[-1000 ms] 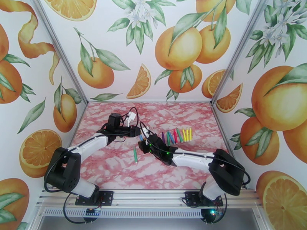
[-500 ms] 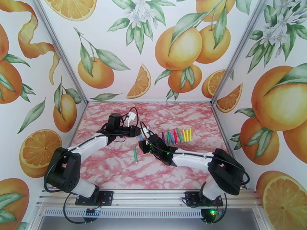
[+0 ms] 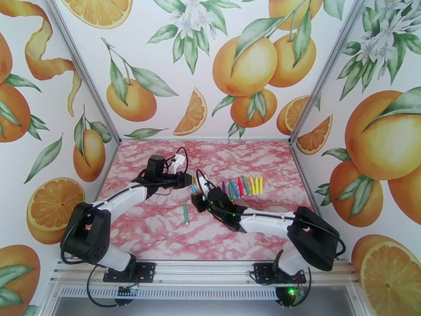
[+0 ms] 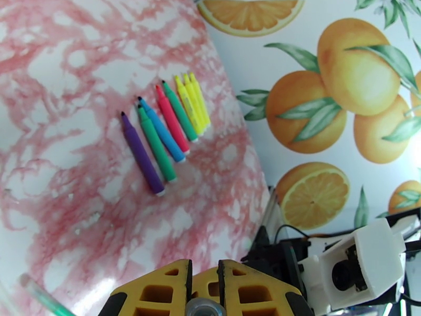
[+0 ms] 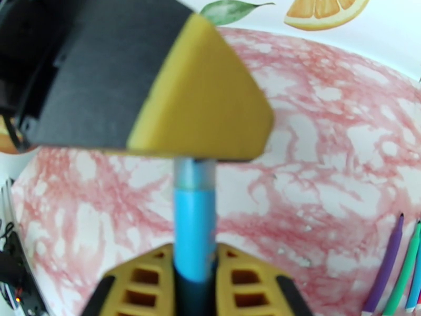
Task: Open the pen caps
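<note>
Right wrist view: your right claw [image 5: 193, 259] grips the blue pen [image 5: 193, 222] mid-air, left claw [image 4: 204, 283] pinched shut on its pen cap [image 5: 194, 175], not off yet. Row of pens [image 4: 166, 135] on the surface [image 3: 158, 233] looks uncapped; green pen [image 3: 185, 211] apart, prob. next.

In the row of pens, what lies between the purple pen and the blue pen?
A green pen lies between them; the left wrist view shows it.

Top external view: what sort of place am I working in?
Probably a test booth, not a real room: orange-print walls, aluminium frame posts, a pink marble-pattern table.
</note>
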### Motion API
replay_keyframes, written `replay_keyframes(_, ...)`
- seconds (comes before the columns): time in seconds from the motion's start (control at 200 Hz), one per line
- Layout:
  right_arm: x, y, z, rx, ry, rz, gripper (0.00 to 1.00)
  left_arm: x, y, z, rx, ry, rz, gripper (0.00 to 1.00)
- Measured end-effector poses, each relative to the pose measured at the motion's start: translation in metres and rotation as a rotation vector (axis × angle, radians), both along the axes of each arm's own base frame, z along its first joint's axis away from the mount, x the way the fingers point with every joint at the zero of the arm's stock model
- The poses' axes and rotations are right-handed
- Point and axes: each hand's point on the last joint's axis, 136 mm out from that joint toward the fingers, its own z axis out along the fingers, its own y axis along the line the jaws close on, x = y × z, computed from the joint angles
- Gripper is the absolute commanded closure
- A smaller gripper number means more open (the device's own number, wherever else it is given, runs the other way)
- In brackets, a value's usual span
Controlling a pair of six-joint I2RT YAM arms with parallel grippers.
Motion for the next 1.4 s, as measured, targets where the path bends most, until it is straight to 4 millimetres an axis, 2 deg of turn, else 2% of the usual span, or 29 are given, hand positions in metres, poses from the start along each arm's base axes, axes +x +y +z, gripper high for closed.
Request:
replay_keyframes(0.445,-0.006,-0.008,0.010,0.039,-0.048,0.006,1.00,-0.001,-0.001,0.003,-0.046,0.075,-0.010,1.00)
replay_keyframes(0.485,-0.009,-0.013,0.004,0.021,-0.038,0.006,1.00,0.009,0.003,0.005,-0.043,0.055,0.020,1.00)
replay_keyframes(0.605,-0.021,-0.024,-0.018,-0.027,-0.009,0.017,1.00,0.050,0.034,0.018,-0.040,-0.009,0.163,1.00)
replay_keyframes(0.701,-0.026,-0.030,-0.021,-0.033,-0.006,0.018,1.00,0.060,0.042,0.023,-0.044,-0.029,0.207,1.00)
replay_keyframes(0.866,-0.026,-0.034,-0.010,-0.014,-0.026,0.006,1.00,0.061,0.041,0.020,-0.017,-0.029,0.218,1.00)
replay_keyframes(1.026,-0.020,-0.040,-0.015,-0.059,-0.016,-0.039,1.00,0.061,0.051,0.008,0.090,-0.035,0.250,1.00)
replay_keyframes(1.156,-0.012,-0.043,-0.015,-0.098,-0.007,-0.081,1.00,0.050,0.063,0.002,0.192,-0.050,0.266,1.00)
replay_keyframes(1.396,0.015,-0.050,-0.020,-0.171,0.044,-0.167,1.00,0.029,0.081,-0.007,0.363,-0.077,0.260,1.00)
